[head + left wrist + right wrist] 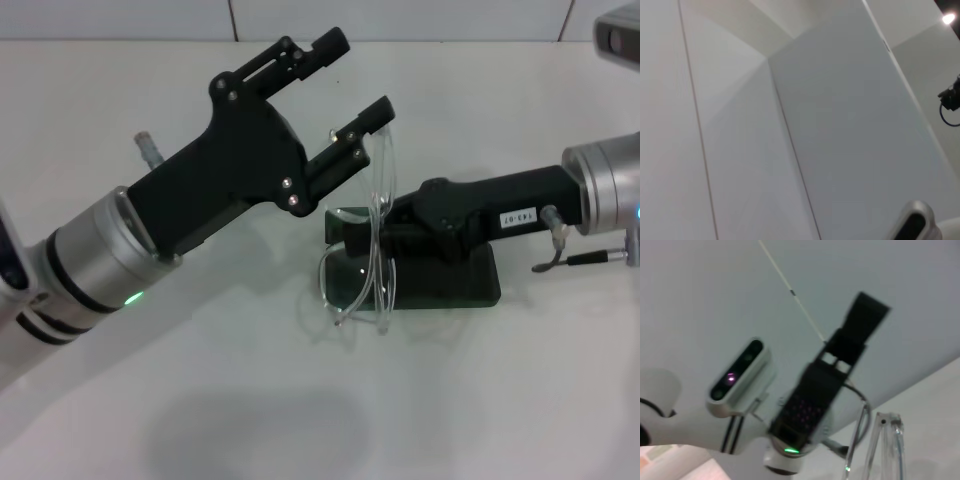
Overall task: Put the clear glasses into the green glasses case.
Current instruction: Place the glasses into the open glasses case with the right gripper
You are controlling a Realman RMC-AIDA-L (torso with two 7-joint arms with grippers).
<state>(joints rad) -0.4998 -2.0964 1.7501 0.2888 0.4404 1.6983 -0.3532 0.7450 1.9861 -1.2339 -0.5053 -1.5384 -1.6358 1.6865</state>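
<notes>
Left gripper (345, 85) raised in the upper middle of the head view, fingers spread wide, holding nothing; lower fingertip just beside the top of the clear glasses (378, 235). Right gripper (345, 235) reaching in from the right edge of the frame to centre, held above the green glasses case (470, 285); jaws nearly closed, gripping the glasses.

Clear glasses held in the air by the right gripper at frame centre, lens upright, thin arms curling down toward the lower left of the case. Positioned at the case's left end, partly over its rim; held above it, not seated inside.

Green glasses case open on the white table (300, 420), right of centre, mostly covered by the right arm's black body. Nothing else visible inside.

Right wrist view: left gripper seen from below, with a clear arm of the glasses at the lower right of the frame. Left wrist view: mostly pale wall panels.
</notes>
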